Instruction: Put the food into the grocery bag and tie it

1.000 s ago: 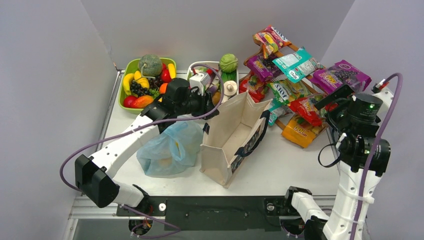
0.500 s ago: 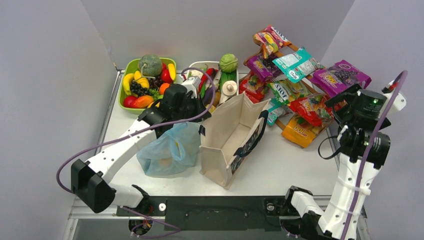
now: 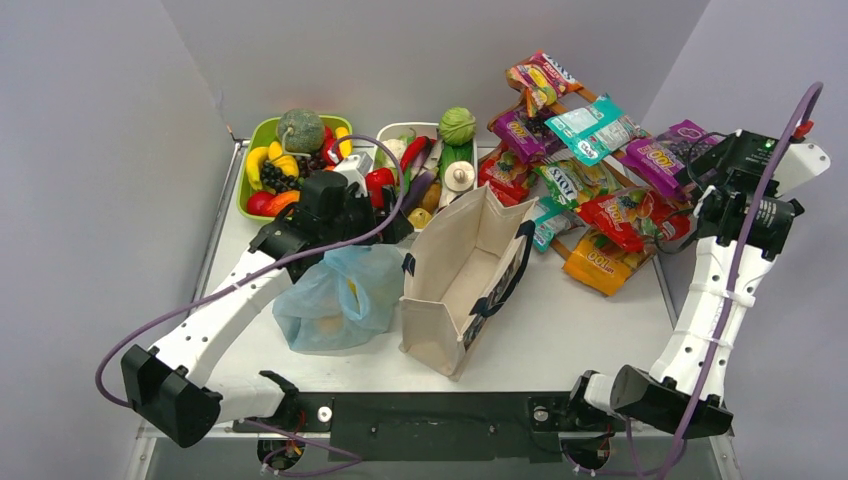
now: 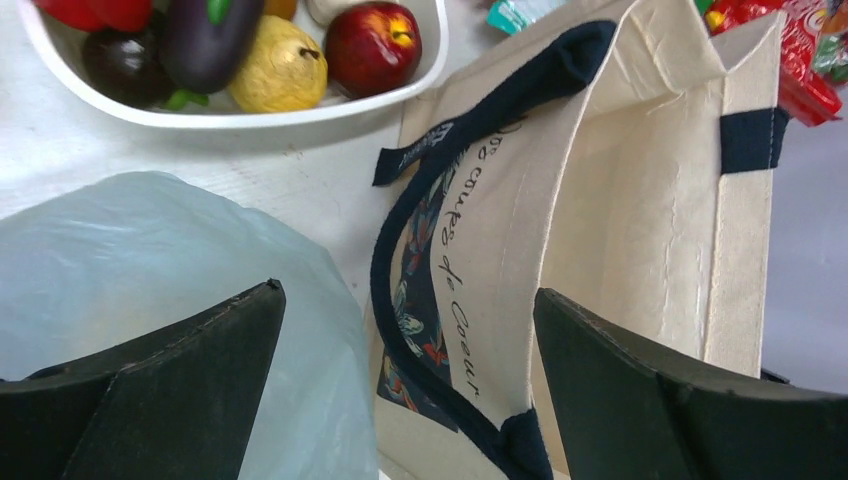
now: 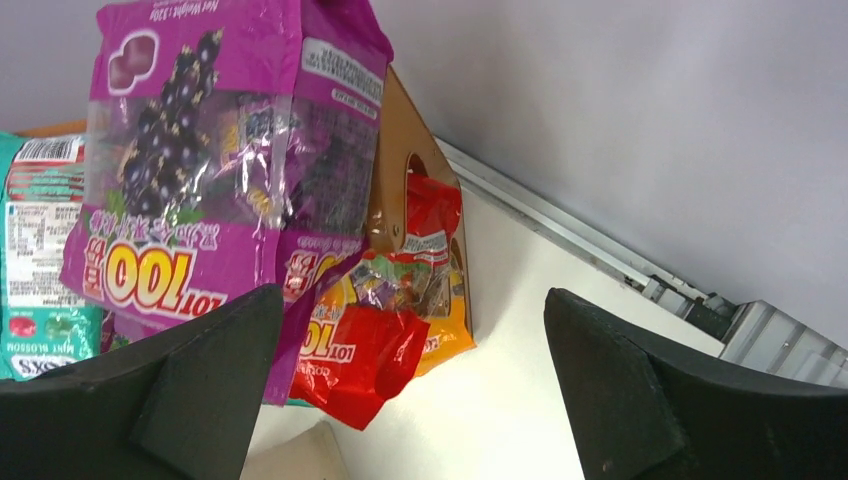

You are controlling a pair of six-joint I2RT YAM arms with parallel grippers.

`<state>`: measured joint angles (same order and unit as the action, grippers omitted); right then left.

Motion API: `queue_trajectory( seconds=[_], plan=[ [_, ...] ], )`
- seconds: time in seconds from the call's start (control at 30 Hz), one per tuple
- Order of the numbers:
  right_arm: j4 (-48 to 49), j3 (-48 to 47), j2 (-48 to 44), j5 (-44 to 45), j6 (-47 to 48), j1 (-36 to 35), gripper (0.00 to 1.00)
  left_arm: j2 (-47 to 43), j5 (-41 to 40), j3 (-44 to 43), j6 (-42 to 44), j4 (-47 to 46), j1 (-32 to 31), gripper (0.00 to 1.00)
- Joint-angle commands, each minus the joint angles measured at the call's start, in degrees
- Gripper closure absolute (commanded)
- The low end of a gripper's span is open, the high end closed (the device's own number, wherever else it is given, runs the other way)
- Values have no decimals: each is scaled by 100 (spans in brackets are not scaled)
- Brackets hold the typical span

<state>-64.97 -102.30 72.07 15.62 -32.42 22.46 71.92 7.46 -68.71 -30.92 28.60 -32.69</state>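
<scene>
Draws back from the tray with left fingers parted and empty, grocery bag just beneath them; swings right fingers, parted too, over purple snack packet: likely next pick.

The purple packet says "LOT 100" in big yellow and white letters, upside down. The teal packet beside it says "FOX'S" and "MINT BLOSSOM". The beige bag has curly dark writing that ends in "de Coeur". The orange packet says "100" too.
</scene>
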Motion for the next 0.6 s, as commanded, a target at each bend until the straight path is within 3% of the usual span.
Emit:
queue_trajectory(
  seconds=[0.0, 0.3, 0.57],
  plan=[
    [278, -323, 269, -305, 102, 267, 0, -382, -69, -29, 204, -455, 135, 5],
    [496, -777, 836, -1147, -77, 512, 0, 14, 1141, -432, 81, -970, 542, 5],
    [1082, -309, 903, -1407, -393, 570, 0, -195, 1215, -212, 482, -1234, 527, 4]
  ],
)
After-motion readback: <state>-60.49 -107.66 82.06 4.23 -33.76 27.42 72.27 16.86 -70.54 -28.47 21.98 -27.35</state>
